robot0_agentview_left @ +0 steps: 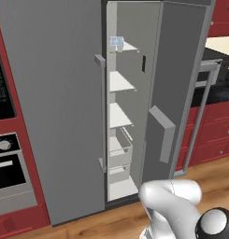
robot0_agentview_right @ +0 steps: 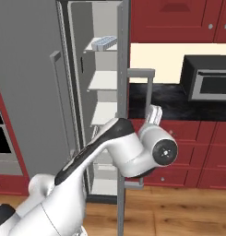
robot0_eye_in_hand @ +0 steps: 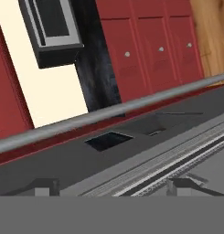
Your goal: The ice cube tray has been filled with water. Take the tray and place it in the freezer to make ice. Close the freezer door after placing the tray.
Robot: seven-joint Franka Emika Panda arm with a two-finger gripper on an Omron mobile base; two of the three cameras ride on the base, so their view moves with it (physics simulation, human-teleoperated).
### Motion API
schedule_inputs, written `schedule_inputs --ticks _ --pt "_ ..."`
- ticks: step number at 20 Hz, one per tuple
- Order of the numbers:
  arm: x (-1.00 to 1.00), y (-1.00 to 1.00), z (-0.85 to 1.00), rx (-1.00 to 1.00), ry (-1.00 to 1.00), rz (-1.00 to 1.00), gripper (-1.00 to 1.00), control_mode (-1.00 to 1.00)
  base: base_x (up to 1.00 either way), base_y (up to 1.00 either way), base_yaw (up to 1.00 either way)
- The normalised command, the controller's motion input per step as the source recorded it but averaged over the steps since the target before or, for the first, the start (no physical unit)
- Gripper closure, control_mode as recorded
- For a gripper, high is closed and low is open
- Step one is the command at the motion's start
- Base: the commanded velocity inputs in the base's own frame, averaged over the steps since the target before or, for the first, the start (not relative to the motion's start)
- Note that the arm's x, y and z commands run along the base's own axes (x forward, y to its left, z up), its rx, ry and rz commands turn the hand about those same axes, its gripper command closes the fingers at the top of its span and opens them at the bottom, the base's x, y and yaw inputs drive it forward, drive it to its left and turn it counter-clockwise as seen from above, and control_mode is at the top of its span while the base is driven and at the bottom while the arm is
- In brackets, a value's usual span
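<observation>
Though well above the claw, lying flat on the top shelf point(robot0_agentview_left: 128, 46) inside the freezer point(robot0_agentview_left: 130, 93): ice cube tray point(robot0_agentview_left: 116, 41), pale blue cells up, close to the shelf's front edge. Same tray point(robot0_agentview_right: 104, 43) seen in the right base view, again on the highest shelf, with bare pale shelves and drawers stacked below.

Freezer door point(robot0_agentview_left: 181, 70) standing wide open, swung out to the right, inner face and a grey door bin point(robot0_agentview_left: 162, 133) turned toward the left base camera. Seen edge-on in the right base view, with its vertical bar handle point(robot0_agentview_right: 149, 106) on the far side. Neighbouring plain grey door point(robot0_agentview_left: 55, 102) shut.

Claw point(robot0_agentview_right: 154, 113) raised just beside that bar handle, on the outer side of the open door, not touching the tray. From the hand view: claw point(robot0_eye_in_hand: 113, 187) released, fingertips point(robot0_eye_in_hand: 45, 186) spread wide with nothing gripped between them; handle bar point(robot0_eye_in_hand: 109, 115) crossing the picture ahead of them, apart from both tips, and the dark dispenser recess point(robot0_eye_in_hand: 109, 140) on the door face just behind it.

Beyond the door: black microwave point(robot0_agentview_right: 209, 78) on a dark tabletop point(robot0_agentview_right: 167, 99), red cabinets point(robot0_agentview_right: 202, 143) beneath, wooden floor point(robot0_agentview_left: 120, 219) below. Oven point(robot0_agentview_left: 6, 168) at far left in the left base view.
</observation>
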Motion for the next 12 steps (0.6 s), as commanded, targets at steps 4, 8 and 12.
schedule_inputs --ticks 4,8,12 --pt "0.40 -0.50 -0.06 0.10 0.00 0.12 -1.00 -1.00 0.00 0.00 0.00" --pt "0.35 -0.12 -0.31 0.04 0.06 0.20 -1.00 -1.00 0.00 0.00 0.00" --pt "0.48 0.00 -0.44 0.00 0.02 0.22 -1.00 -1.00 0.00 0.00 0.00"
